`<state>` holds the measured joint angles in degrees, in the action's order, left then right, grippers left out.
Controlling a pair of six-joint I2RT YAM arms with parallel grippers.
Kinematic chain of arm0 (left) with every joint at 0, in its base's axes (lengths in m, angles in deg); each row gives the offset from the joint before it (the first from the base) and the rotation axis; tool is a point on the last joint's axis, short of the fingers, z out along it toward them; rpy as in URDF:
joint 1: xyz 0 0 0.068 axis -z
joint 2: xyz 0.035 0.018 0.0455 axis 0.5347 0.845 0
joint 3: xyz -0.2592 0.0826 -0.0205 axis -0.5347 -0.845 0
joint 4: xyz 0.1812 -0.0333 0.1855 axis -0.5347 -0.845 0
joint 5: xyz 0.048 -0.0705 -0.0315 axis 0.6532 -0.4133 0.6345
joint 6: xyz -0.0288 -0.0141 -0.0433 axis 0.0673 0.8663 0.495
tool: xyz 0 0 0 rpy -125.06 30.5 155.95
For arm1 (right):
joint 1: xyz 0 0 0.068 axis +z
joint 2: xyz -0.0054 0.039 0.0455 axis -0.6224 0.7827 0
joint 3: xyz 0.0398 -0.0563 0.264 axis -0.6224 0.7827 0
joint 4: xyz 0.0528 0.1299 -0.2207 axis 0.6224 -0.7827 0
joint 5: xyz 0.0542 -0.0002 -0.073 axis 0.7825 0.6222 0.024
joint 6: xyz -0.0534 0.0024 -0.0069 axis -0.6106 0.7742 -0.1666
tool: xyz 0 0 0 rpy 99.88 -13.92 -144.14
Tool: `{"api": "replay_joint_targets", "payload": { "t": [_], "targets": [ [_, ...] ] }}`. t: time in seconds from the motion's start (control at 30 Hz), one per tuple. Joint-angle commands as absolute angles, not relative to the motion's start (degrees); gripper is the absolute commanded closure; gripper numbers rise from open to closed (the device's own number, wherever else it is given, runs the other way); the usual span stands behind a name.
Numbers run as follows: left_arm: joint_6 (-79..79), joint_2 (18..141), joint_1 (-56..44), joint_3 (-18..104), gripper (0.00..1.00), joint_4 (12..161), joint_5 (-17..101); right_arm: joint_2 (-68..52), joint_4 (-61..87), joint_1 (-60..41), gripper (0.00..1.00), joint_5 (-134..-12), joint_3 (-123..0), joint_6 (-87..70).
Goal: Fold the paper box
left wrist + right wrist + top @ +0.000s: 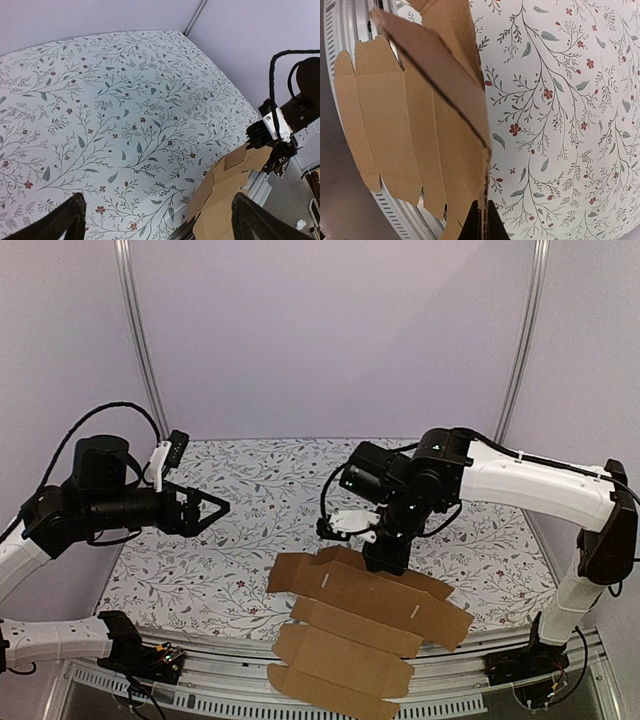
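One paper box [350,635], a flat die-cut sheet of thin brown cardboard with creased panels, notched flaps and two small slots, lies at the table's near edge and overhangs the ribbed metal rail [225,705]. The right gripper [386,562] is pinched tight on the box's raised far edge. Well apart to the left, the left gripper [222,506] hangs with its two fingers spread above the floral-printed table [250,480].
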<state>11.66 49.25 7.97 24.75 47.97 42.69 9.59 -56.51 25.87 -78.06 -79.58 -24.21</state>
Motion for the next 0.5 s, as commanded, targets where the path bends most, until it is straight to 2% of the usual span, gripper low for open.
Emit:
{"api": "replay_joint_targets", "payload": {
  "t": [0.0, 0.33, 0.47],
  "targets": [
    [16.3, 49.9, 8.8, 19.9, 0.00, 52.7, 38.5, 12.2, -55.1, 26.5, 1.00, -83.8, -82.1, -32.5],
    [20.4, 52.8, 14.9, 12.7, 0.01, 61.1, 41.5, 18.0, -58.6, 26.5, 1.00, -82.4, -91.1, -37.1],
    [20.5, 53.8, 17.6, 11.4, 0.03, 62.6, 42.6, 20.8, -60.5, 26.5, 1.00, -82.4, -93.4, -37.2]
  ]
}}
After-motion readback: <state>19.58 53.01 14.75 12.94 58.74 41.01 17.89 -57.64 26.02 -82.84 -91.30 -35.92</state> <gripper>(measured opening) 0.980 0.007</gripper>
